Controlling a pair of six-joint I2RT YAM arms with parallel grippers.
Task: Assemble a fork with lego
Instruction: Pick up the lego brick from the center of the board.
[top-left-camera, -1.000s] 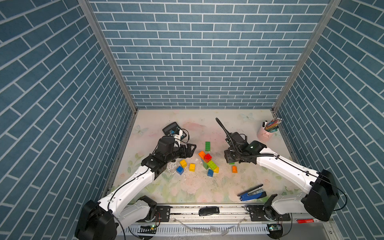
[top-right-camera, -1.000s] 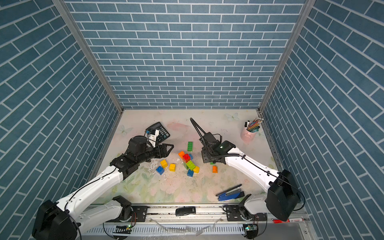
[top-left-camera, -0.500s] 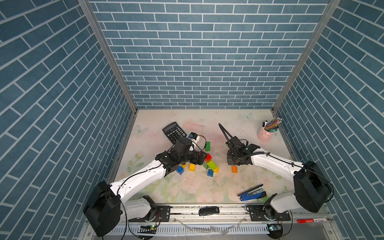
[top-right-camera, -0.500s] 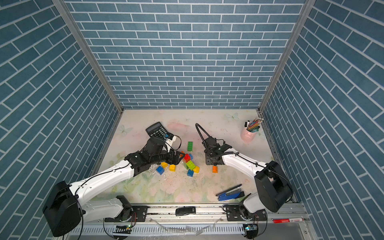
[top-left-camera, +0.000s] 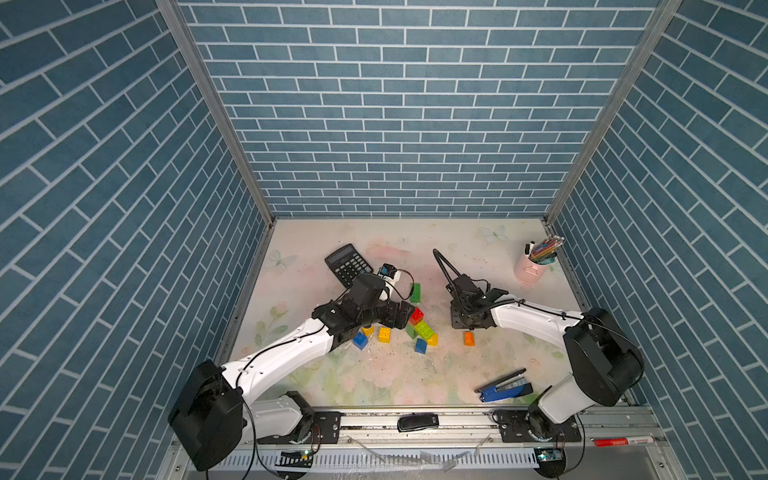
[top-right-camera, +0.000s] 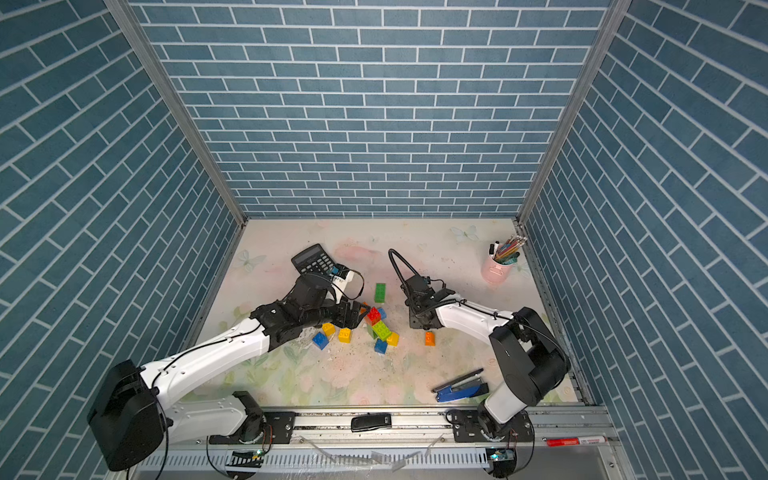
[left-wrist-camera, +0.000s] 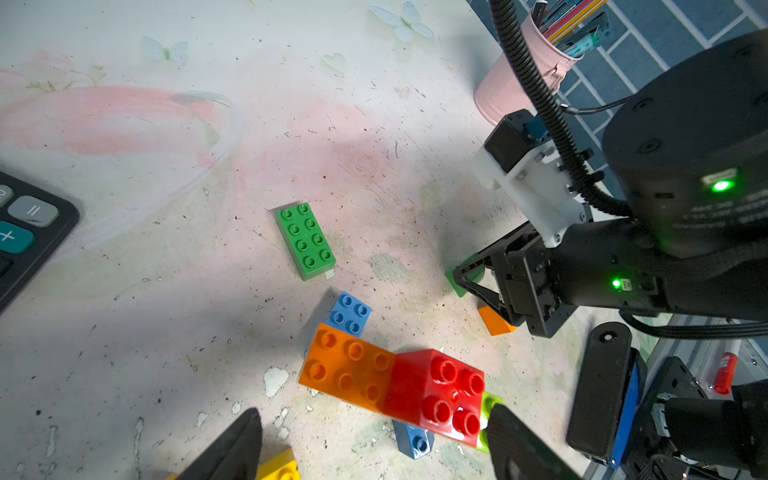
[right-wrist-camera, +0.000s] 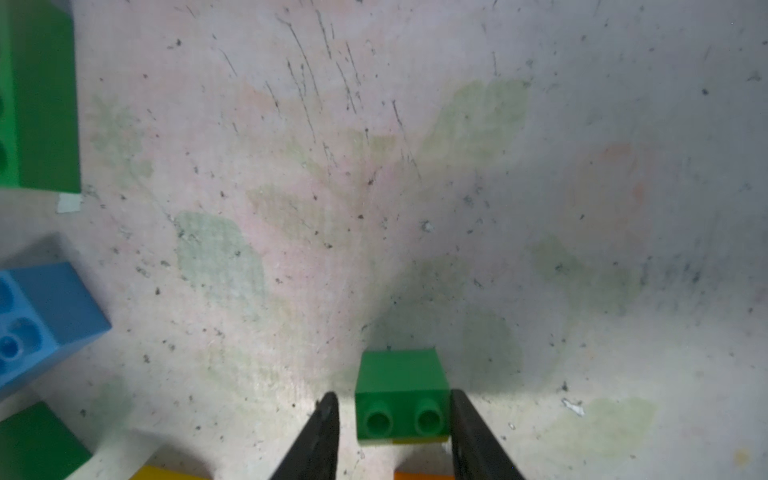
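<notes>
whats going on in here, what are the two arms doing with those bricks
Two robot arms are working over loose lego scattered on the table. The right gripper is low at the table and straddles a small green brick that sits studs up. A gap shows on one side, so it isn't gripped yet. The left gripper is open and empty, hovering at an orange brick and a red brick that sit side by side. No fork shape is built yet.

Coloured plastic lego bricks (top-left-camera: 419, 328) lie at the centre of the desk (top-left-camera: 415, 237), a black calculator (top-left-camera: 348, 262) behind-left. A pink pen cup (top-left-camera: 528, 271) stands in the back right corner, a blue stapler (top-left-camera: 503, 388) near the front edge.
</notes>
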